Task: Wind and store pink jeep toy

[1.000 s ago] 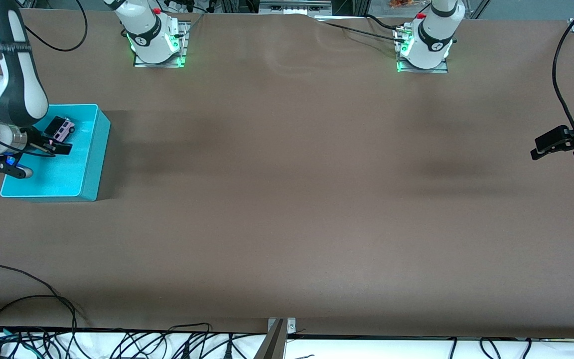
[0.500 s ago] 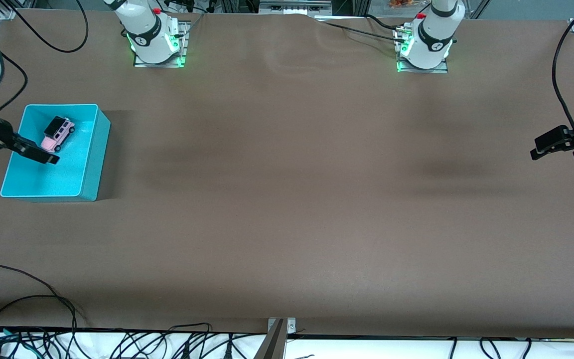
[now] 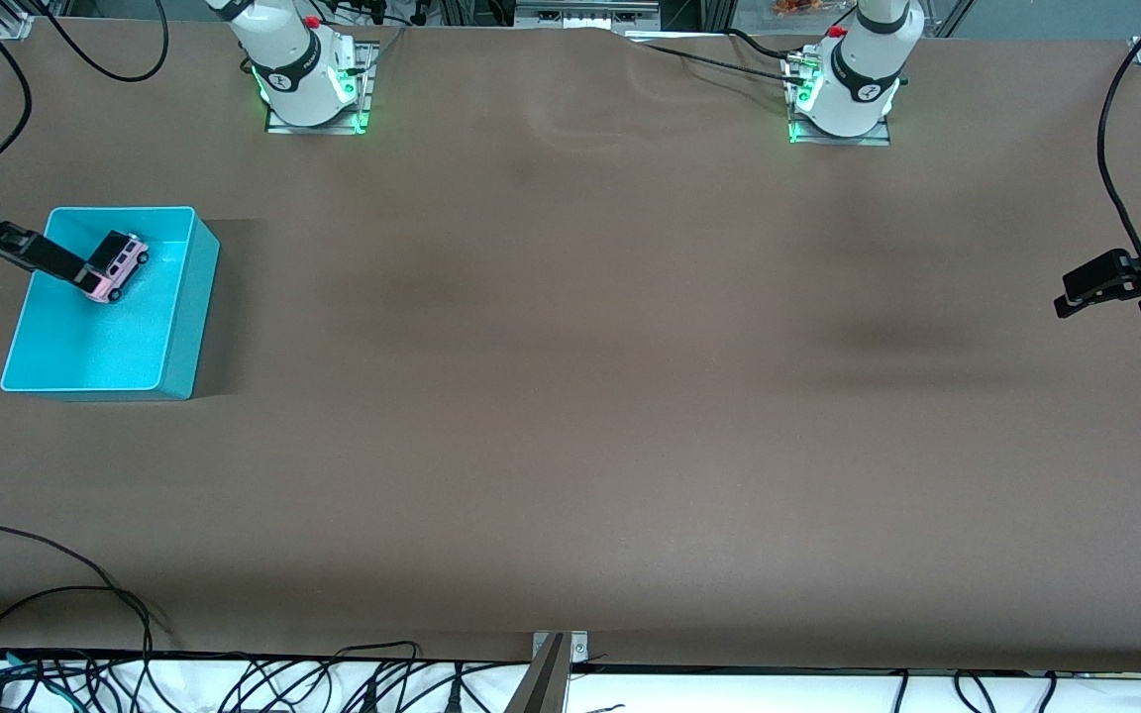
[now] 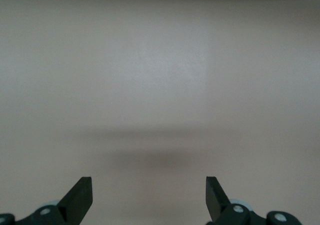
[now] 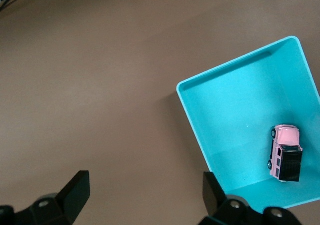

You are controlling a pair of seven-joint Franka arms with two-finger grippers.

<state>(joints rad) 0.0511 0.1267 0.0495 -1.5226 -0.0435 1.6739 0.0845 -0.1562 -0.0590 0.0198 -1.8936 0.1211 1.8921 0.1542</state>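
Inside the bin (image 3: 184, 327) the jeep (image 3: 115, 265) is resting released; the right gripper (image 3: 55, 262) is withdrawing upward, fingers apart. Left gripper (image 3: 1110, 287) is waiting, fingers apart. Storage looks complete.

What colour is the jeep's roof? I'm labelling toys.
Black, over the light pink jeep toy; clearest in the right wrist view.

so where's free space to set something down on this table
Nearly all of the brown table is bare, from the teal bin across to the left arm's end. Inside the bin, the floor nearer the camera than the pink jeep toy is free. Only the corner around the jeep is taken.
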